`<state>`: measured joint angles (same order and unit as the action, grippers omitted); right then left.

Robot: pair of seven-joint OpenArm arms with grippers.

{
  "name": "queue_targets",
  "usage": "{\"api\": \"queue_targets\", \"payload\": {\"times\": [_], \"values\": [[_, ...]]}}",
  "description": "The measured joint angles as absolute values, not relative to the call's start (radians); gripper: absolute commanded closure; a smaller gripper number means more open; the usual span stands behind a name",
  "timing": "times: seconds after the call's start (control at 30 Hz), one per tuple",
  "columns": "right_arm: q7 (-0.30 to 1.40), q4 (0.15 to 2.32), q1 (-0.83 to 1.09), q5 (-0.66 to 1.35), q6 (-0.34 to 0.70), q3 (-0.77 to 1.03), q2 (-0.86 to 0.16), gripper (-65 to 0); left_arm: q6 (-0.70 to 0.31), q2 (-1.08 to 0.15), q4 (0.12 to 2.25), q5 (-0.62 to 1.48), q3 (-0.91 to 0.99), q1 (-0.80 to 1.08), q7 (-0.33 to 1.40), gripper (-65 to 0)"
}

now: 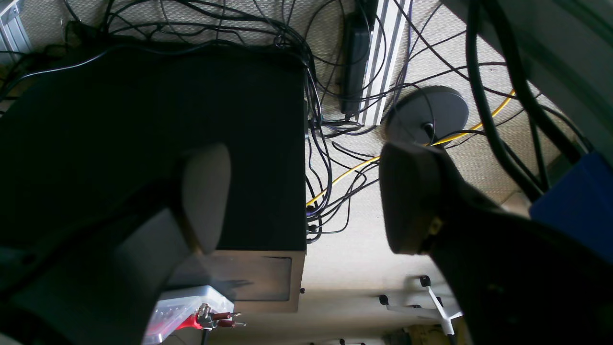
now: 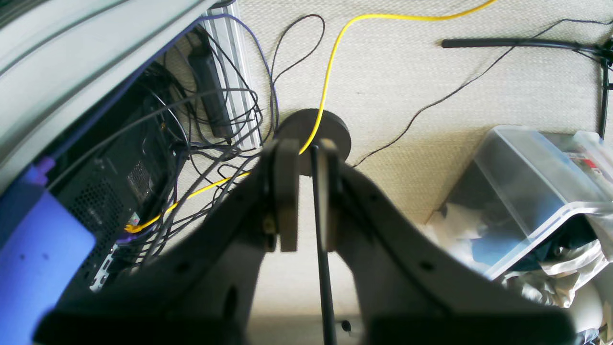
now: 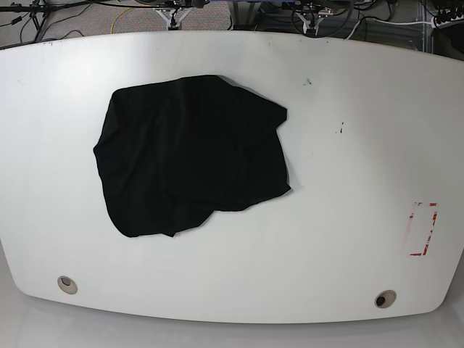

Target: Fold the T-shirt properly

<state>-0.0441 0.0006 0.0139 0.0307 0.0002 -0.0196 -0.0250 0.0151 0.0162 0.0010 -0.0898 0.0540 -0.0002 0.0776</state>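
Note:
The black T-shirt (image 3: 188, 152) lies crumpled and unfolded on the left half of the white table (image 3: 348, 217), seen only in the base view. The ends of both arms show at the top edge of the base view. In the left wrist view my left gripper (image 1: 306, 201) is open and empty, its fingers (image 1: 206, 196) wide apart, facing the floor away from the table. In the right wrist view my right gripper (image 2: 306, 201) has its fingers (image 2: 286, 201) close together with only a thin gap, holding nothing, also facing the floor.
A red-outlined rectangle (image 3: 423, 229) marks the table's right side. Two round holes (image 3: 67, 284) (image 3: 385, 298) sit near the front edge. On the floor are a black case (image 1: 143, 120), tangled cables, a round stand base (image 1: 428, 112) and a clear bin (image 2: 527, 191).

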Motion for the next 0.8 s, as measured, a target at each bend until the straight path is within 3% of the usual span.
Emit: {"api": "queue_targets", "payload": {"times": [0.8], "values": [[-0.033, 0.009, 0.023, 0.031, -0.001, -0.019, -0.025, -6.3, 0.015, 0.01, 0.016, -0.086, 0.053, 0.019, 0.081, -45.2]]}}
